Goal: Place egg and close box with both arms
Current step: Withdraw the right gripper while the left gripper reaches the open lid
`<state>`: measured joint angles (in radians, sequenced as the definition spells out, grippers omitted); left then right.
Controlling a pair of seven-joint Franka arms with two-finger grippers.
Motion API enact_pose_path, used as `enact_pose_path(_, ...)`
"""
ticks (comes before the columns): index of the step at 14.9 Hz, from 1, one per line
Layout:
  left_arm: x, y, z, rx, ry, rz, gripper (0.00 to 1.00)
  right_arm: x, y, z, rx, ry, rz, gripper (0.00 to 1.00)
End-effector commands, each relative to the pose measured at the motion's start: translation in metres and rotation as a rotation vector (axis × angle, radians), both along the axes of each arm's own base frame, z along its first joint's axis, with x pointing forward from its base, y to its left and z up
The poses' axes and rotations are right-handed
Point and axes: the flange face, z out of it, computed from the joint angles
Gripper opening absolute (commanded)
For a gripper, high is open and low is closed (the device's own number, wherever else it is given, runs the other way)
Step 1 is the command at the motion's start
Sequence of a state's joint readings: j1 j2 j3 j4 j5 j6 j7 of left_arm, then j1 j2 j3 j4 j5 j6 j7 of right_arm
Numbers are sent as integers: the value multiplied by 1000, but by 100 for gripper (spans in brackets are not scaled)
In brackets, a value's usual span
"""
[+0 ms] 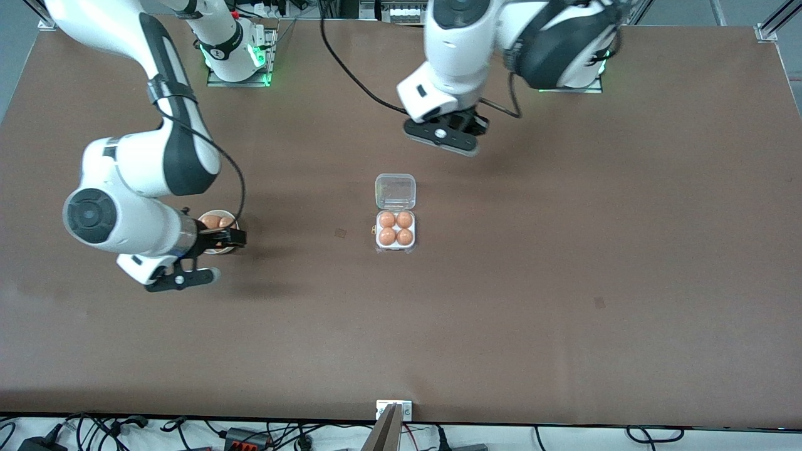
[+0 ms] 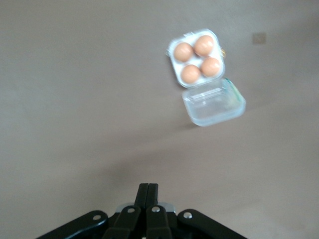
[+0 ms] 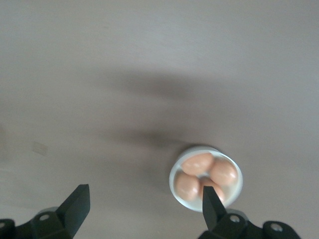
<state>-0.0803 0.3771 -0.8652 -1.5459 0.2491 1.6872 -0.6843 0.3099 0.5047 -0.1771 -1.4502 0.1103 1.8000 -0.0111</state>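
Egg case (image 1: 395, 230) at frame centre on table (image 1: 564, 282), four eggs seated, clear lid (image 1: 395, 190) lying open, thin and flexible, best pushed at its free edge; left end effector (image 1: 446, 133) fingers together above it; right end effector (image 1: 220, 241) spread wide over egg bowl (image 1: 233, 218) at mid-left.

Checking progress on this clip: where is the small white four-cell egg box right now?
The white four-cell egg box sits mid-table in the front view, all cells filled, its clear hinged lid lying open, farther from the camera.

Left end effector (image 2: 148, 191) closed; right end effector (image 3: 144, 201) spread.
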Motion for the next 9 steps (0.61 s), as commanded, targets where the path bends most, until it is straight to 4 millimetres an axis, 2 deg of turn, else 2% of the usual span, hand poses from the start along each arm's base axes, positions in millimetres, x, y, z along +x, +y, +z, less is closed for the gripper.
enact_pose_path(1, -21, -21, -21, -30, -34, 72, 1, -11, -25, 54, -13, -30, -31, 100)
enact_pose_path(2, -27, -30, -29, -55, -48, 107, 1, -12, -35, 67, -13, -48, -47, 100)
enact_pose_path(3, -43, -46, -41, -71, -52, 113, 1, -14, -48, 83, -11, -66, -65, 100)
enact_pose_path(5, -56, -57, -65, -31, -92, 119, 1, -17, -67, 92, -17, -55, -93, 100)
enact_pose_path(7, -65, -67, -89, -7, -89, 139, 1, -11, -77, 128, -10, -108, -111, 100)
enact_pose_path(8, -64, -72, -103, -16, -92, 141, 1, -11, -94, 132, -7, -99, -139, 100)
enact_pose_path(9, -68, -77, -121, -14, -104, 140, 1, -11, -98, 134, 0, -99, -142, 100)
